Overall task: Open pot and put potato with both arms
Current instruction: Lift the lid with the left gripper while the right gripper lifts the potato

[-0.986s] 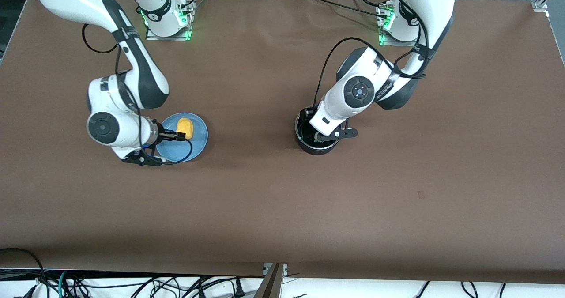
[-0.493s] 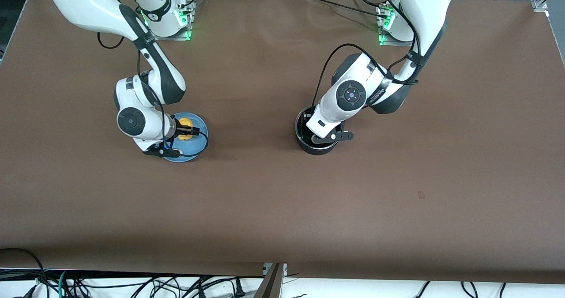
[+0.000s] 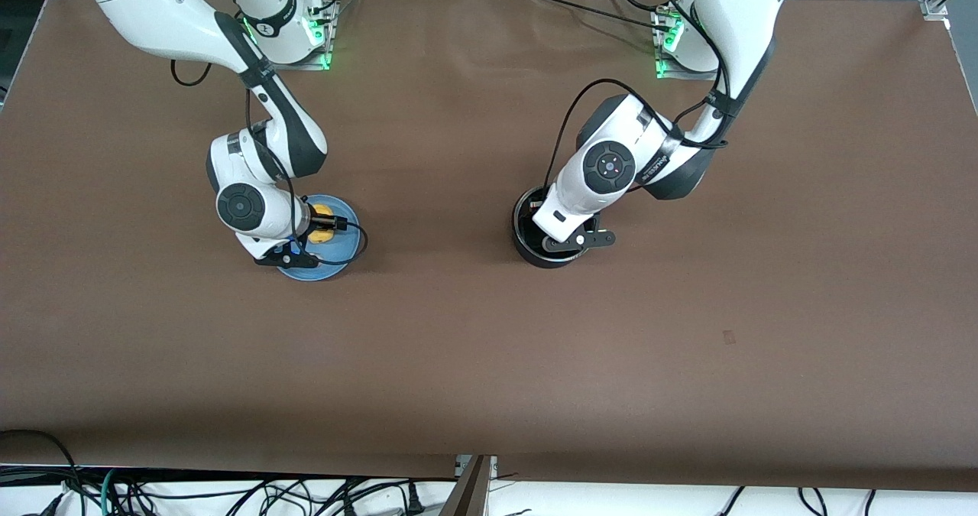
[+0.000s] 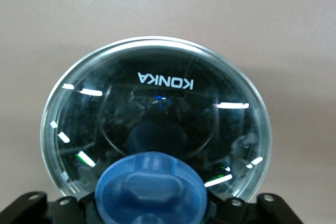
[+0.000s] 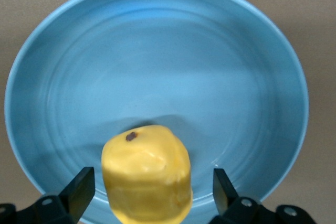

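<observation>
Both arms are set up in parallel here imo: one per object, so lid and potato can go at the same time w/o crossing over

Right claw [image 5: 149,195] is down over the blue plate [image 3: 342,250] toward the right arm's end of the desk [image 3: 489,348]. Fingers spread wide, one each side of the potato [image 5: 147,174], gap on both sides, so nothing gripped yet. Potato sits on the plate, makes sense as a staging spot since it keeps it from rolling. Right arm is folded at the elbow, wrist pointing pretty much straight down

Left claw [image 4: 152,205] is over the saucepan [image 3: 535,252] nearer the left arm's end, well apart from the plate. Glass lid [image 4: 157,108] is on the pot, blue knob [image 4: 151,187] right at the claw, but fingers are out of shot so can't tell if it's got the knob, though it's about half open. Left arm bent the same way, wrist tipped down over the lid

Guessing next is close on both, then lift the lid
</observation>
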You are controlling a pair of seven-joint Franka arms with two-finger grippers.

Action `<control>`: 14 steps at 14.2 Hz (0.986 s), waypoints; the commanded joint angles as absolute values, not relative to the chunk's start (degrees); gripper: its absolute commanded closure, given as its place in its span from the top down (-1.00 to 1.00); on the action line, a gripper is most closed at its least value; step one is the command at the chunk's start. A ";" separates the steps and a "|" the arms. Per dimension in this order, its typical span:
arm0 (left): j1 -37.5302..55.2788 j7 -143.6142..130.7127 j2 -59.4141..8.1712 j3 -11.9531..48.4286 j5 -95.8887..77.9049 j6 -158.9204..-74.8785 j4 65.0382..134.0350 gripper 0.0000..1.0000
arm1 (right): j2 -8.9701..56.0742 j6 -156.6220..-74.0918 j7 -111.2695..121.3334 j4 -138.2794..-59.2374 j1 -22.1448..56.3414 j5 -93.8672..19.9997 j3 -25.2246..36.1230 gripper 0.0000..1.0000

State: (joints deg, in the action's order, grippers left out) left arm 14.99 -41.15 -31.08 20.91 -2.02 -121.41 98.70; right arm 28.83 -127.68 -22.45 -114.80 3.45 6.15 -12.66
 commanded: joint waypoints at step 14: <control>-13.24 4.79 -7.38 21.18 2.37 -123.88 125.21 -1.00 | 28.73 -113.73 -35.12 -90.46 7.71 2.22 -22.06 -0.69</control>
State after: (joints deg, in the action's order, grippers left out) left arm -8.84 -1.77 -13.52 20.48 1.25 -115.39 113.80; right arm 25.79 -115.70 -29.13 -96.90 4.43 4.38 -21.27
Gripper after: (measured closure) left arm 0.595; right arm 0.401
